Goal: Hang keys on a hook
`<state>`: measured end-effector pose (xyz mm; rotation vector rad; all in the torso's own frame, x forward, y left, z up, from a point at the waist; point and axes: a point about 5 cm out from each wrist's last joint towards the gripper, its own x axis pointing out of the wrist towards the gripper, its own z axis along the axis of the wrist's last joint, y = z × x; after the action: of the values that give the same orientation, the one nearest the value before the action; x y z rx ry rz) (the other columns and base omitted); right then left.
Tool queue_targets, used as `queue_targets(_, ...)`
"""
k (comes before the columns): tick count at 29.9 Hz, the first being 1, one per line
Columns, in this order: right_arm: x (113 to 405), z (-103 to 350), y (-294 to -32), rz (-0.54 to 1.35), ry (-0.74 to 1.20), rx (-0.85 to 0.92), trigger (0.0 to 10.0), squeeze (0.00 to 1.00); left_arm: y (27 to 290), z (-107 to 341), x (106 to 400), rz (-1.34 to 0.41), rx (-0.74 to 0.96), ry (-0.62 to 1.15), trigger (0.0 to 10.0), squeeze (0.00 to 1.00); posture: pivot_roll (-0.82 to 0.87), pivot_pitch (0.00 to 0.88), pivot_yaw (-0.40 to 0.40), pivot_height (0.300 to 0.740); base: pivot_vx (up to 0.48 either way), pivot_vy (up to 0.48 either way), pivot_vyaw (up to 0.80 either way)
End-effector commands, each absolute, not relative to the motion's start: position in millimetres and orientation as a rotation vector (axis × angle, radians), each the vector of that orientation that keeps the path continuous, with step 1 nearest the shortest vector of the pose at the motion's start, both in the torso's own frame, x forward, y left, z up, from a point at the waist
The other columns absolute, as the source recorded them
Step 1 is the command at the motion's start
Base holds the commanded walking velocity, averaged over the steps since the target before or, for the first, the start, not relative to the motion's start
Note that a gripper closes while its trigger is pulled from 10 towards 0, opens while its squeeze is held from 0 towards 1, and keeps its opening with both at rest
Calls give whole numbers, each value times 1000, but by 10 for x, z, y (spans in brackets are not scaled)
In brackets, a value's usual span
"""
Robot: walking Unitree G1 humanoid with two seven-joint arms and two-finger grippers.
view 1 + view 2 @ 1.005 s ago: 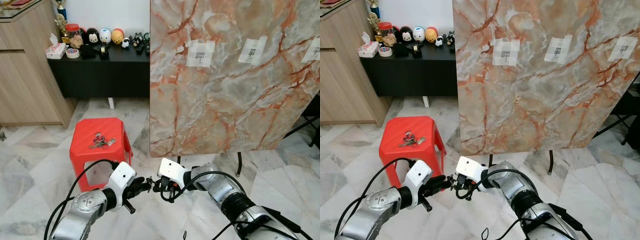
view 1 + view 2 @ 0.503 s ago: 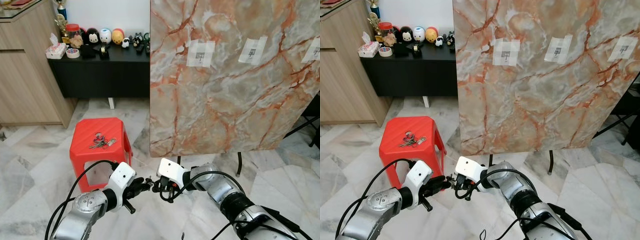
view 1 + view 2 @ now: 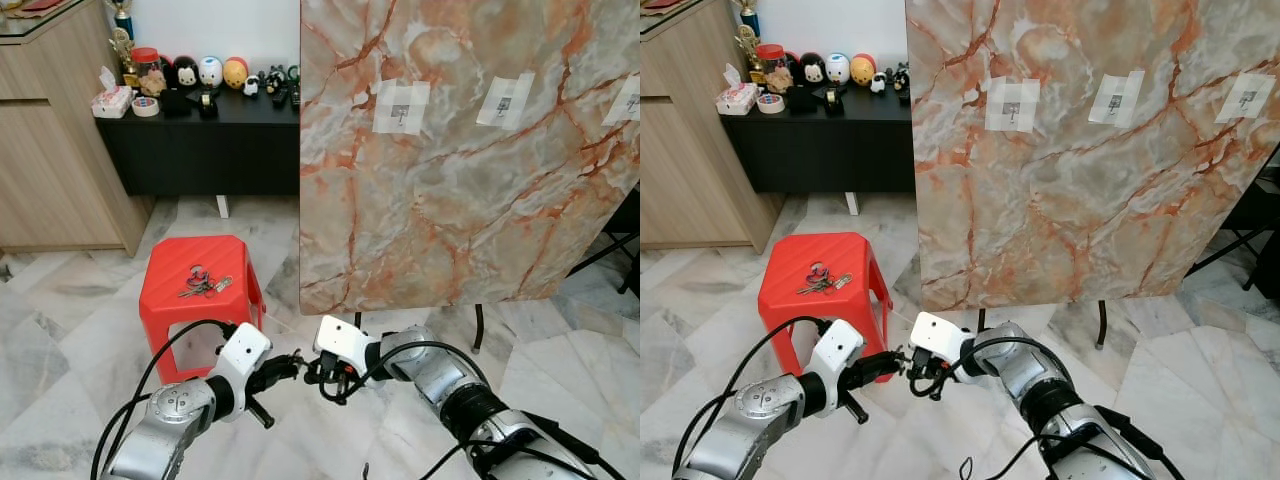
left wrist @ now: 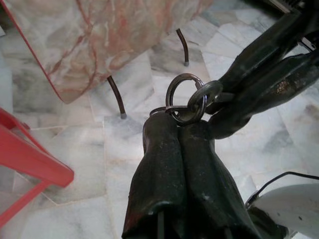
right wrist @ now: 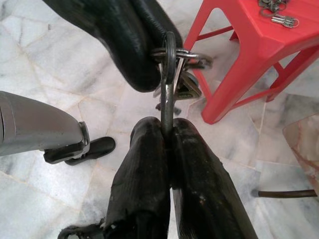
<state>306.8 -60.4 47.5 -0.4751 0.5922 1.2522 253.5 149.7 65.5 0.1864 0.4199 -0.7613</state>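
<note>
Both jaws clenched on key ring [image 4: 185,99], left gripper [image 3: 291,366], right gripper [image 3: 318,372], above floor [image 3: 300,440].

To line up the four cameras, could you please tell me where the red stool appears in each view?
Left eye view: red stool stands left of the marble board.
Right eye view: same, stool left of board.
Left wrist view: stool leg beside the board's feet.
Right wrist view: stool beyond the gripped key ring.
Shared landmark: marble board.
</note>
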Motion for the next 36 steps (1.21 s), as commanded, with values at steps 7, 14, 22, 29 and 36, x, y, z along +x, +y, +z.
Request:
queue_targets(7,3151,524,-609,1184,588,-456,10000,0,1498,717,2510,-774,236,380,10000,1000,87,0,-85,740,0,0,0)
queue_targets(14,3238,556,-626,1074,603,-401,10000,0,1548,760,2462,-712,269,334,10000,0,89,0,-90,740,0,0,0)
queue_targets(22,3276,588,-556,1021,609,-347,10000,0,1555,766,2506,-579,257,273,10000,0,92,0,-102,740,0,0,0)
queue_targets(29,3262,594,-474,1041,608,-340,10000,0,1533,761,2540,-554,239,256,10000,0,87,0,-105,740,0,0,0)
queue_targets(36,3237,578,-435,1057,611,-347,10000,0,1478,744,2515,-591,210,262,10000,0,90,0,-108,740,0,0,0)
